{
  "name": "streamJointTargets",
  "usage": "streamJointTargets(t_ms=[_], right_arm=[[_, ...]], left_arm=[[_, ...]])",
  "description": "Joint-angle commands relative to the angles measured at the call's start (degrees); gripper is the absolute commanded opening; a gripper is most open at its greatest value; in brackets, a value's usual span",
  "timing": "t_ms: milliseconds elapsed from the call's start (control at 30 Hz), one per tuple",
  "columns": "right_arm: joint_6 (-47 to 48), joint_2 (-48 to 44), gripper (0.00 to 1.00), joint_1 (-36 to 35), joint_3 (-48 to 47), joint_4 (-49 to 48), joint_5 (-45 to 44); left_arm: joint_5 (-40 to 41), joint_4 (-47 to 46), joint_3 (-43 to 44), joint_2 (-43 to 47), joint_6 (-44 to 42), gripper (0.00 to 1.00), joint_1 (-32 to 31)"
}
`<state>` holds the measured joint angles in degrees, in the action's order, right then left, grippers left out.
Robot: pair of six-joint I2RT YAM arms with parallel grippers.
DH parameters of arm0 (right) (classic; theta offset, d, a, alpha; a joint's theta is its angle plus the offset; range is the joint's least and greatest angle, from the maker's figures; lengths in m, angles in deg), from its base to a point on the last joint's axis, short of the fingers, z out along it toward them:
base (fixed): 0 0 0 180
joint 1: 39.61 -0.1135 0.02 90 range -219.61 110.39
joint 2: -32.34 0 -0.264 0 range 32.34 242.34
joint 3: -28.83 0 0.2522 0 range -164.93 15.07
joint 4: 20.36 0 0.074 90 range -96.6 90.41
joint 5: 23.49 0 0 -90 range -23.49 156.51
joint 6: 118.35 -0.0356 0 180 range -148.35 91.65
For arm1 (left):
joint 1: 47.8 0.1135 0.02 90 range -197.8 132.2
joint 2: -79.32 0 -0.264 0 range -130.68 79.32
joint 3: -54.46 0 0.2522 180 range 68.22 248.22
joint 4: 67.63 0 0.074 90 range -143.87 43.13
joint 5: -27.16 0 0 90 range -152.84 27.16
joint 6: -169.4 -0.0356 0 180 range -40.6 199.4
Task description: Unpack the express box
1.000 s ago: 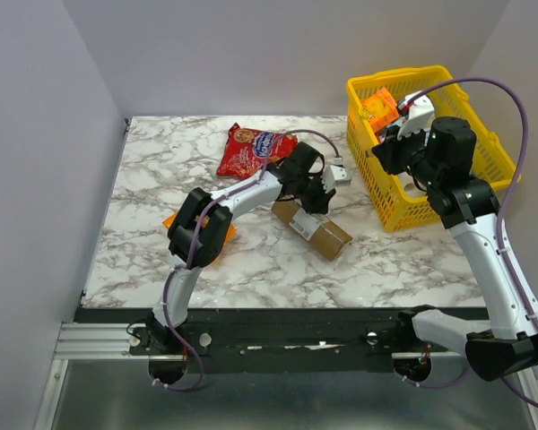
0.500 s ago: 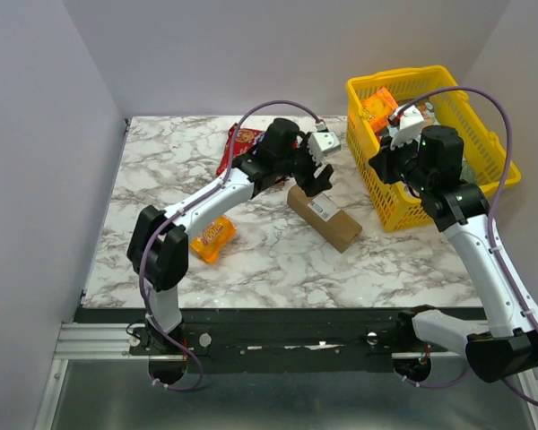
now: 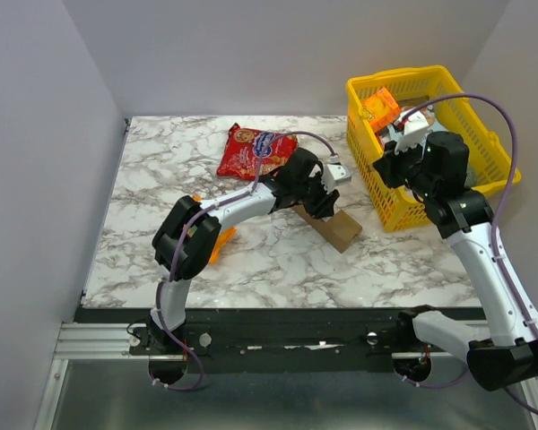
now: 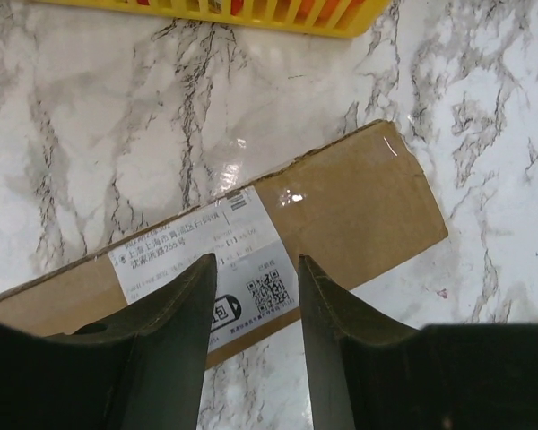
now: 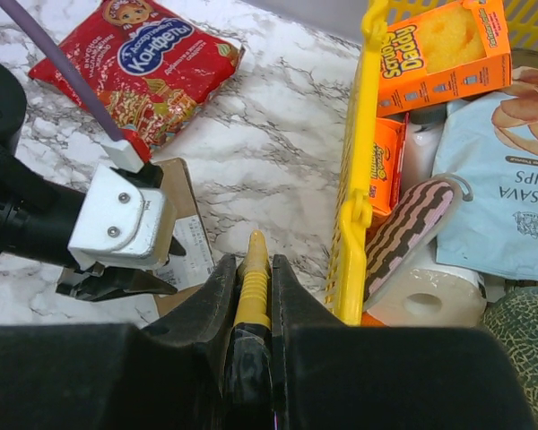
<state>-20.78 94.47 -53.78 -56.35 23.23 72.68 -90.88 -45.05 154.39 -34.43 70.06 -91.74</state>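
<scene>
Left hand (image 4: 255,262) released, hovering right over the shipping label (image 4: 197,237) of the express box (image 4: 350,202). Box flat on table (image 4: 117,116) near yellow basket (image 5: 351,224). Right hand (image 5: 249,273) clenched on yellow tool (image 5: 254,244).

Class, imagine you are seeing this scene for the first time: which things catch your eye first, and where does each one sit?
The bright yellow basket, full of snack packs, stands at the far right of the table. A red snack bag lies far centre; nearer, the brown express box lies under the open left gripper. The right gripper, beside the basket, is shut on a slim yellow tool.
</scene>
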Motion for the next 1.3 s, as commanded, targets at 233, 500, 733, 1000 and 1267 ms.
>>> streamJointTargets(t_ms=[233,500,733,1000,1267], right_arm=[[0.8,-3.1,0.00,3.4,3.0,0.1,0.3],[1.0,-2.4,0.00,3.4,3.2,2.3,4.9],[0.4,0.1,0.00,3.5,1.7,2.3,6.4],[-0.7,0.4,0.00,3.5,3.1,0.8,7.7],[-0.6,0.7,0.00,3.4,2.2,1.6,7.3]], left_arm=[[-8.8,10.1,2.7,-4.6,-12.3,0.49,1.7],[-12.7,23.1,0.5,-3.0,-26.3,0.53,5.0],[-14.7,9.4,-1.0,5.8,-10.6,0.75,5.1],[14.6,6.5,4.4,5.9,13.1,0.98,8.0],[17.3,7.8,11.2,-5.4,18.9,0.99,9.8]])
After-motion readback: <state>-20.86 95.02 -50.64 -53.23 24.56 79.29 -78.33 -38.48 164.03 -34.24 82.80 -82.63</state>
